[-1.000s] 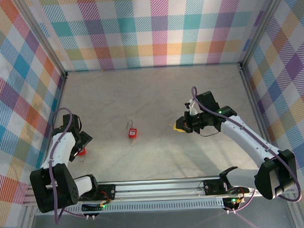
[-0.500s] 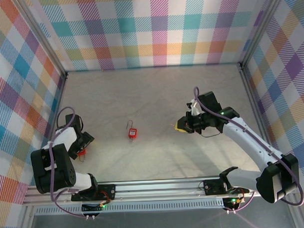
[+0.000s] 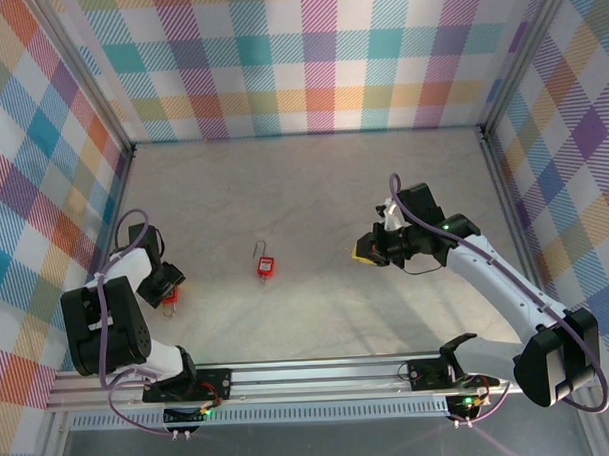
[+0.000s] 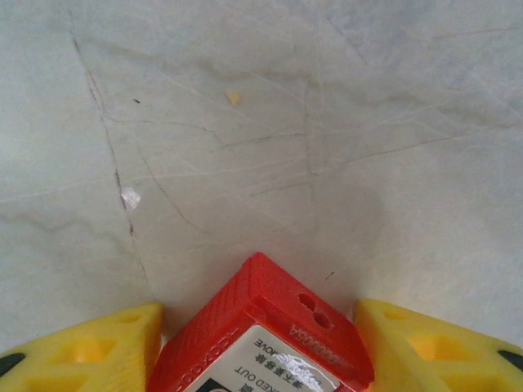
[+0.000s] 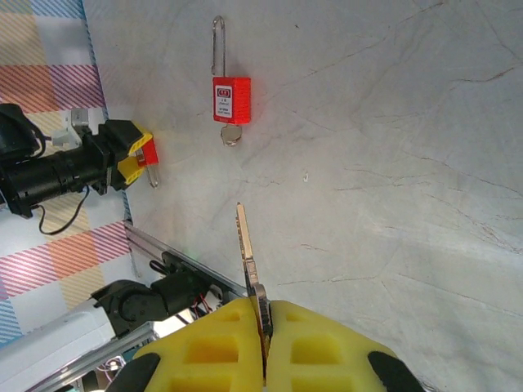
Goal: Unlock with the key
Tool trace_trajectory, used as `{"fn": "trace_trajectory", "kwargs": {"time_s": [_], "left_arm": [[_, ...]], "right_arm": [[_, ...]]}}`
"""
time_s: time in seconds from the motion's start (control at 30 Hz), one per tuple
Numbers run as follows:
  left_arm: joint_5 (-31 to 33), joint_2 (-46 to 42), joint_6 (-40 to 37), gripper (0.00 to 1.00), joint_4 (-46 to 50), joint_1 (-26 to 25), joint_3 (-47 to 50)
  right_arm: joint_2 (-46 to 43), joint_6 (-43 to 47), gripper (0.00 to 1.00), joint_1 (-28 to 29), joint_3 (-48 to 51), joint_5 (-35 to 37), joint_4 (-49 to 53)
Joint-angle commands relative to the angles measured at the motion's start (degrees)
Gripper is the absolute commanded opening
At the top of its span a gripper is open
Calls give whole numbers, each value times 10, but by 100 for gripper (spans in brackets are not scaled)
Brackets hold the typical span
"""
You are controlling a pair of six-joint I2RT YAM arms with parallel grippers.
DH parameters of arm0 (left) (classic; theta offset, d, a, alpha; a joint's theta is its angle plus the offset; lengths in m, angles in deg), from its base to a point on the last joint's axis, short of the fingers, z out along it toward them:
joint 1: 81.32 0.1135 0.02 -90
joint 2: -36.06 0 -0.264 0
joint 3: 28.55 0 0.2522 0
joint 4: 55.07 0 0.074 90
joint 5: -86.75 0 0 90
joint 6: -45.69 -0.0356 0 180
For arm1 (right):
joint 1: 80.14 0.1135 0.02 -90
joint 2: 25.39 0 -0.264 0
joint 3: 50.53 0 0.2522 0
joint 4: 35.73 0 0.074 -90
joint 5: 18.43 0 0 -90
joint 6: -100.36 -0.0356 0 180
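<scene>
At the table's left, my left gripper (image 3: 163,289) has its yellow fingers (image 4: 90,347) pressed against both sides of a red padlock (image 4: 261,322). That lock lies cornerwise between them, its white label facing up. Its shackle (image 5: 153,175) sticks out past the left gripper (image 5: 137,157) in the right wrist view. My right gripper (image 3: 359,252) hovers right of centre, shut on the head of a brass key (image 5: 244,245). The key's blade points left and away from the fingers. A second red padlock (image 3: 265,266) lies mid-table, shackle (image 5: 218,45) toward the back.
A small round metal piece (image 5: 231,135) sits at the base of the middle padlock (image 5: 231,100). Plaid walls close in the left, back and right sides. The aluminium rail (image 3: 320,374) with the arm bases runs along the near edge.
The left gripper's fingers have closed in on the padlock at the left, and that wrist has shifted slightly toward the back. The right arm with the key has barely moved.
</scene>
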Motion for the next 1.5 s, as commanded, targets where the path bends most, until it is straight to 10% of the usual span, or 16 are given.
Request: {"fn": "trace_trajectory", "kwargs": {"time_s": [0.0, 0.87, 1.47], "left_arm": [[-122, 17, -6, 51, -77, 2, 24], [-149, 64, 66, 43, -85, -226, -33], [-97, 6, -5, 74, 56, -228, -98]], "right_arm": [[-10, -16, 0, 0, 12, 8, -6], [-43, -14, 0, 2, 67, 25, -17], [-55, -22, 0, 1, 70, 27, -19]]}}
